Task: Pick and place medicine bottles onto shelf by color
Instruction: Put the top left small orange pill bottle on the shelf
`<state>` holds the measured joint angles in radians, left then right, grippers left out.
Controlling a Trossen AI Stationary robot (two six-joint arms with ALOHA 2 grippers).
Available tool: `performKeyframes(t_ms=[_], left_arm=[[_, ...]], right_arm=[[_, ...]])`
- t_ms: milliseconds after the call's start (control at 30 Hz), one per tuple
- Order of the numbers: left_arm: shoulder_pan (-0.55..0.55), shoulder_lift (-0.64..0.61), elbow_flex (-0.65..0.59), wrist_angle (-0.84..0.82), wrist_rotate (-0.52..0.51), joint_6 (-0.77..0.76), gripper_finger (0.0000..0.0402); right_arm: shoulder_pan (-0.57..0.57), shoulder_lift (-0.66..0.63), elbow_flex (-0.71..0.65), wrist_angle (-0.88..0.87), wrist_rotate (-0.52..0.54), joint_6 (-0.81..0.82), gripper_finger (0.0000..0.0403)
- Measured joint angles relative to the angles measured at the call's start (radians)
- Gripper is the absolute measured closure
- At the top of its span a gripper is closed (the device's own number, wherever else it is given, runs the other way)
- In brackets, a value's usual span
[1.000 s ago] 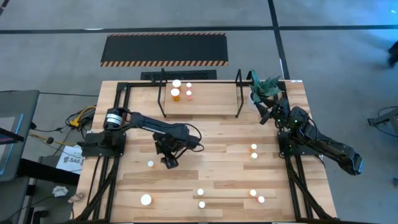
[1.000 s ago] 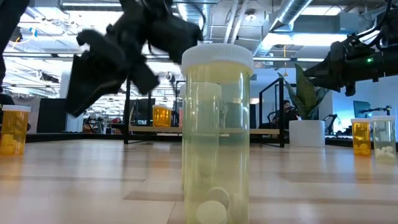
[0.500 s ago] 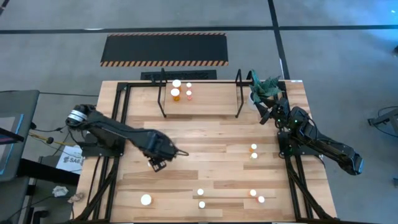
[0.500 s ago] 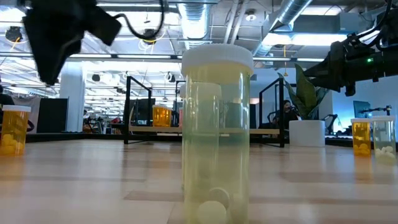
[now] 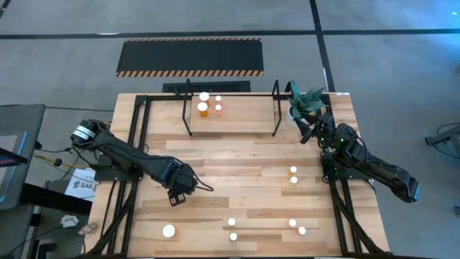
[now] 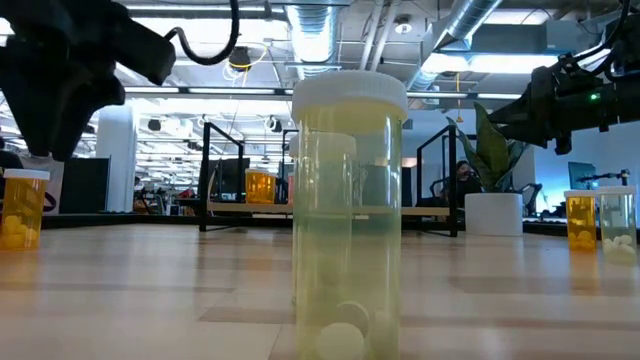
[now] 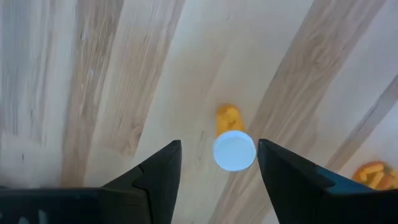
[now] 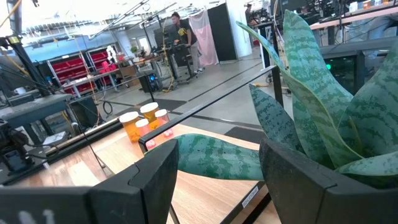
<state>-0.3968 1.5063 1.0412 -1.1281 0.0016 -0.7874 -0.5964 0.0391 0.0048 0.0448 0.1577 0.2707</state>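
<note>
A small orange medicine bottle (image 7: pixel 234 149) with a white cap stands upright on the wood table. My left gripper (image 7: pixel 219 143) hangs above it, pointing down, open, with a finger on either side and clear of it. In the high view this gripper (image 5: pixel 175 195) covers the bottle; the low view shows the bottle (image 6: pixel 22 205) under the dark hand (image 6: pixel 55 90). The shelf (image 5: pixel 230 115) at the far side holds several bottles (image 5: pixel 203 107). My right gripper (image 8: pixel 217 180) waits open at the far right by the plant.
Other bottles stand loose on the table: two at the right (image 5: pixel 292 175), several near the front edge (image 5: pixel 232 229), one with a large cap (image 5: pixel 169 231). A tall pale bottle (image 6: pixel 350 210) fills the low view. A potted plant (image 5: pixel 305 104) stands beside the shelf.
My left gripper has swung from the table's middle toward the left edge and a little toward the near edge, tipping until it points straight down. It now hangs over the small orange bottle, which has not moved. Its fingers kept the same gap.
</note>
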Motion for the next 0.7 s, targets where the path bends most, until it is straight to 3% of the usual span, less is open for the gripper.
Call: performKeyframes(t_ms=[433, 700], left_arm=[[-0.080, 0.001, -0.002, 0.005, -0.042, 0.105, 0.0203], [-0.080, 0.002, -0.103, 0.137, -0.008, 0.106, 0.0203]], right_arm=[[0.000, 0.000, 0.000, 0.000, 0.000, 0.000, 0.0154], [0.000, 0.000, 0.000, 0.000, 0.000, 0.000, 0.0154]])
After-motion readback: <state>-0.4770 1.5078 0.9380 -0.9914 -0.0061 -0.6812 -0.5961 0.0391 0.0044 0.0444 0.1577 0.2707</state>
